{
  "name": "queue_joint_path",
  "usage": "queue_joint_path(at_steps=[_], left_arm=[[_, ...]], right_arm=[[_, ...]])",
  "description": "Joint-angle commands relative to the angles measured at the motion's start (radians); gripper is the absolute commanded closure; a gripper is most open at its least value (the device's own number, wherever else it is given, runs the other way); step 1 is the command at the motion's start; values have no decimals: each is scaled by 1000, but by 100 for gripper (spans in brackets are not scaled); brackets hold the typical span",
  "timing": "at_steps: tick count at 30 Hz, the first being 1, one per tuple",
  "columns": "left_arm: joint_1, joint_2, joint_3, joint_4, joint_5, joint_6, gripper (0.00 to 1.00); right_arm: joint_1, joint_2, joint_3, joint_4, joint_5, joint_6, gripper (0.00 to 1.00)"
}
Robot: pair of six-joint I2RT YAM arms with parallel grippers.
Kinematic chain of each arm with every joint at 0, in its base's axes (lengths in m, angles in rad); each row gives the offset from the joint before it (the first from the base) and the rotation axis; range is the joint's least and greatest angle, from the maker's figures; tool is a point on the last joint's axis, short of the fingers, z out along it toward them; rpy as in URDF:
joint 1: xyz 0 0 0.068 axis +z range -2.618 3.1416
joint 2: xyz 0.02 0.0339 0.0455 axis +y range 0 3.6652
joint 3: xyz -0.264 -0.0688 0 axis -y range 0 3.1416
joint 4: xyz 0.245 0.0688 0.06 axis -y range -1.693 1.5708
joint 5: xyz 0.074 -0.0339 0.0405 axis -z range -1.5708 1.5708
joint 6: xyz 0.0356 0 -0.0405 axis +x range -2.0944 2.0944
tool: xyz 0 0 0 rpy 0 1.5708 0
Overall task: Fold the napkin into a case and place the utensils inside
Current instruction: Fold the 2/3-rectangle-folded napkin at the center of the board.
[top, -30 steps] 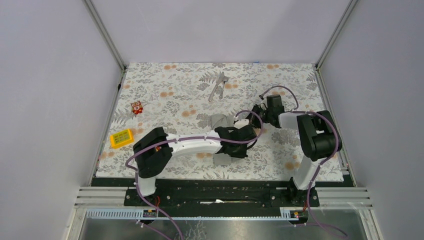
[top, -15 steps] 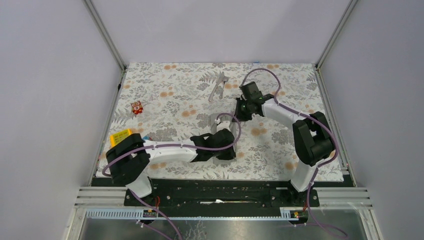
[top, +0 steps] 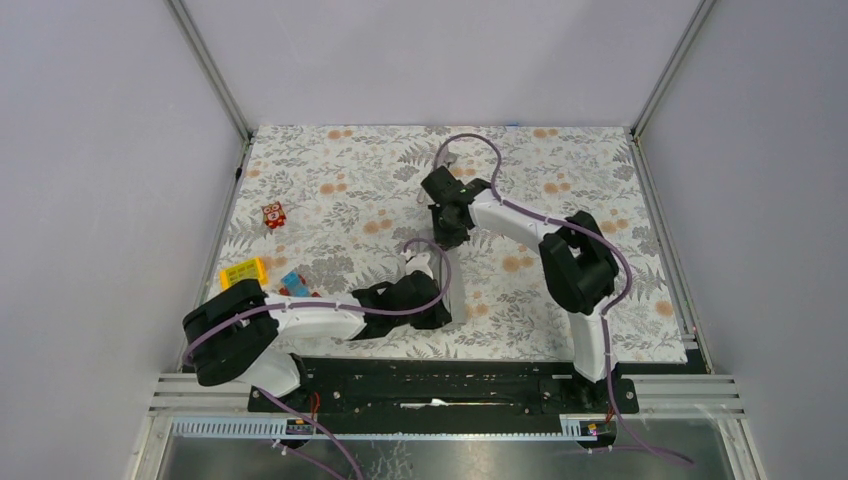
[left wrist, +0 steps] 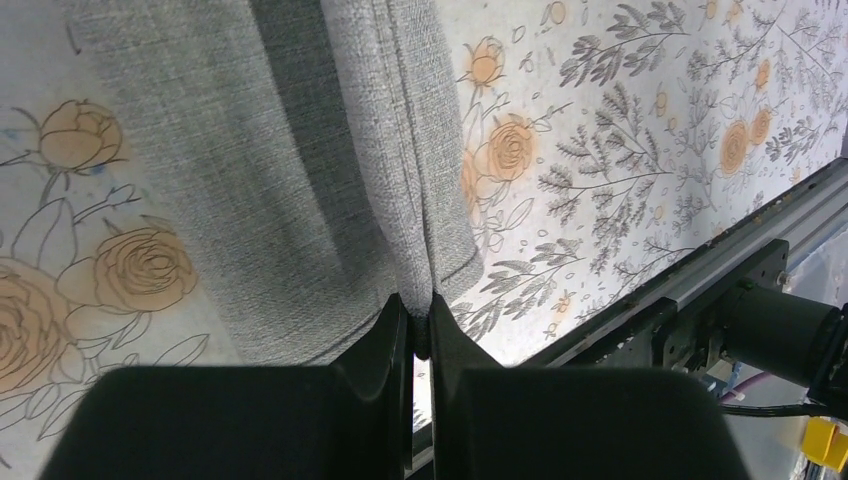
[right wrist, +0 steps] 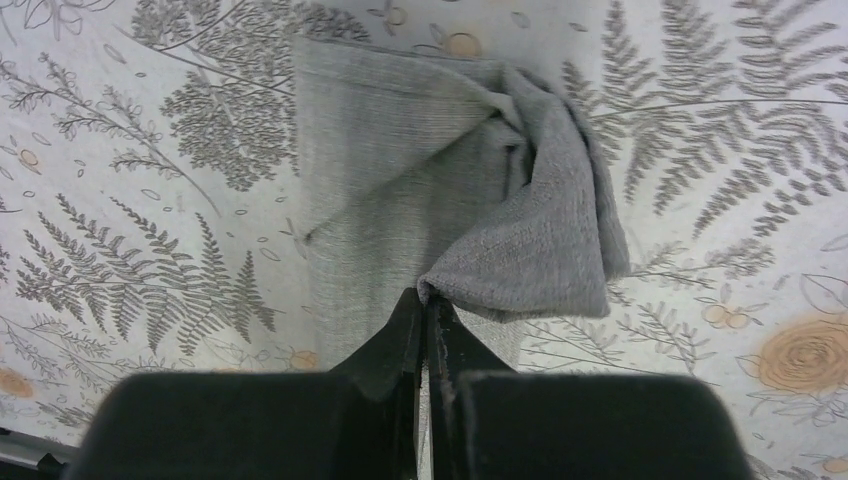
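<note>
At the centre of the floral tablecloth (top: 330,200), the left gripper (left wrist: 420,325) is clamped on the near end of the grey napkin (left wrist: 300,180). The right gripper (right wrist: 428,305) is clamped on a bunched fold at the napkin's far end. The napkin lies as a narrow strip between both grippers, and a yellow toy block (top: 243,272) sits well apart to the left.

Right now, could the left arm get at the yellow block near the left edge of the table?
Probably not yet. The left gripper is shut on an edge of the napkin, so it must let go first. The yellow block itself lies uncovered beside that arm.
</note>
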Motion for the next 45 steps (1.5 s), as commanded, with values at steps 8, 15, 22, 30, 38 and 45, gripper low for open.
queue_joint_path(at_steps=[8, 15, 22, 30, 38, 45], left_arm=[[0, -79, -123, 78, 57, -18, 99], [32, -194, -125, -18, 141, -25, 58], [220, -393, -116, -202, 277, 2, 29], [384, -238, -24, -167, 319, 82, 25], [386, -18, 49, -41, 244, 85, 30], [388, 79, 61, -55, 140, 43, 49]], right_arm=[[88, 141, 224, -80, 71, 30, 100], [93, 183, 247, -81, 78, 24, 100], [94, 181, 252, -80, 60, 17, 100], [92, 184, 247, -64, 16, 31, 100], [93, 177, 246, -59, -9, 38, 100], [92, 148, 186, 13, -82, 75, 100]])
